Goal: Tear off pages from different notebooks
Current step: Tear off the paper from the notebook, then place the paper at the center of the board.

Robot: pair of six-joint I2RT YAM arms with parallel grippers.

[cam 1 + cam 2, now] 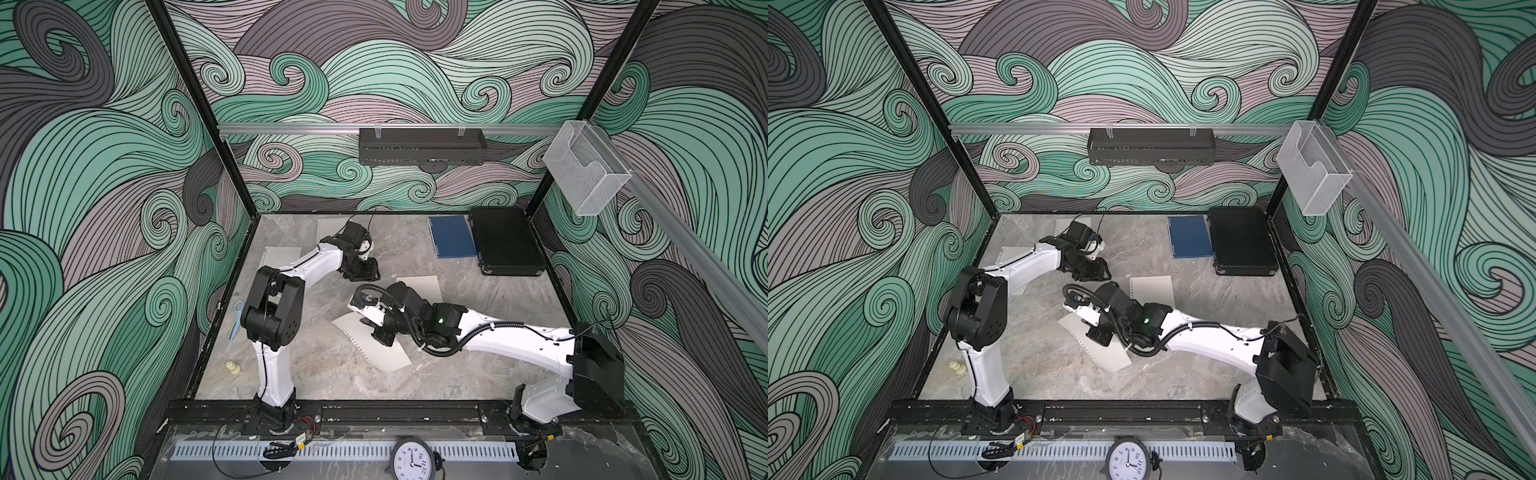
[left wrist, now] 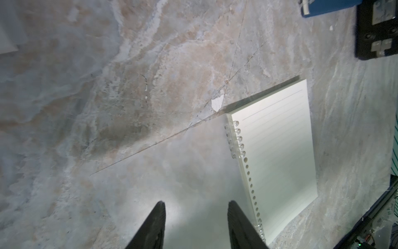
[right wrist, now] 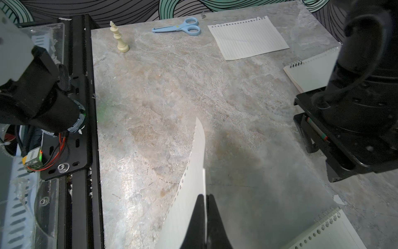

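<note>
My right gripper (image 3: 205,196) is shut on a cream page (image 3: 189,194). The page's punched edge curls up free over the table, and the sheet shows in both top views (image 1: 374,351) (image 1: 1102,351) below the gripper (image 1: 380,332). The cream notebook (image 2: 280,151) (image 1: 419,289) lies open with its frosted cover (image 2: 172,172) folded out. My left gripper (image 2: 197,204) (image 1: 365,272) stands open over that cover, nothing between its fingers. A white-paged notebook (image 3: 310,71) is partly hidden by the left arm. The blue notebook (image 1: 453,237) lies shut at the back.
A black case (image 1: 507,243) sits beside the blue notebook at the back right. A loose lined page (image 3: 247,37) (image 1: 282,255) lies at the left. Blue scissors (image 3: 181,27) and a cream chess piece (image 3: 119,38) are near the left edge.
</note>
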